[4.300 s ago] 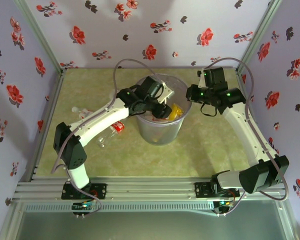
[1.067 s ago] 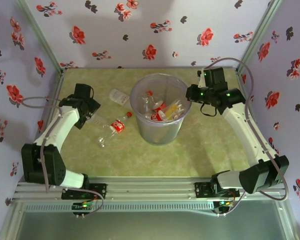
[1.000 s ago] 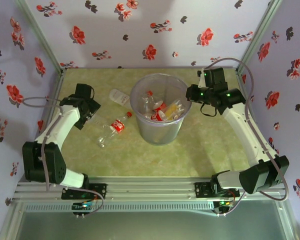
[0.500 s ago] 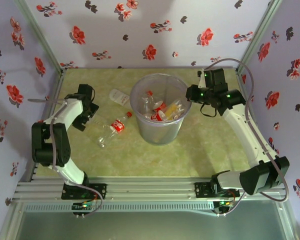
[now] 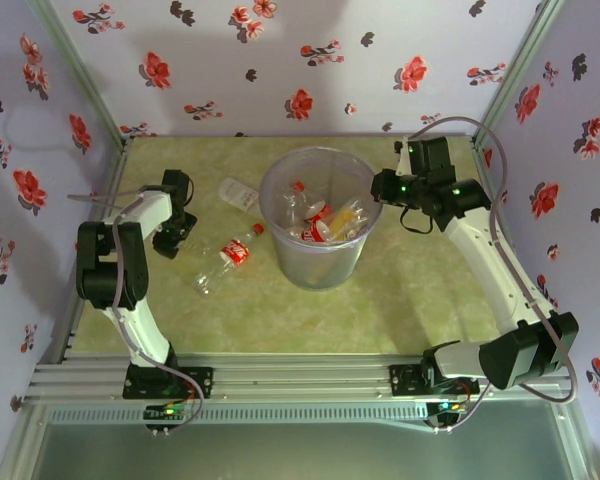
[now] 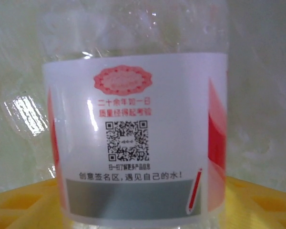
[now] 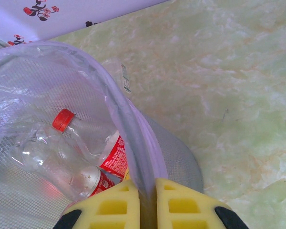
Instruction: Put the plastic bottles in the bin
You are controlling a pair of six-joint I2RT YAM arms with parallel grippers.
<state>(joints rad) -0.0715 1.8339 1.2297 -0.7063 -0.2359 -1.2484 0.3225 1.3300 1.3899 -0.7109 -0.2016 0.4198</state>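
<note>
Step in hand: pick of next bottle.
Red-label bottle [image 5: 232, 256] lies on table [image 5: 420, 290], nearest you, left of bin [image 5: 315, 265].
Left fingers [image 6: 19, 205] flank white-and-red-label bottle [image 6: 133, 143] at table's left; can't tell if clamped.
Next, you'd need firm squeeze, lift, swing over bin, release.
Right fingers [image 7: 109, 205] clenched on bin rim.
Count: 3 bottles on table, incl. pale bottle [image 5: 238, 193] farthest; bin holds at least 3; 1 bin.

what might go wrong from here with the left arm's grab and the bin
1. The left gripper flanks a smooth, round white-labelled bottle; a loose pinch might let it squirt out.
2. The right gripper is clamped on the bin rim; a tug could tip it and spill the bottles inside.
3. A red-labelled bottle lies between that left gripper and the bin; a low carry might knock it.
</note>
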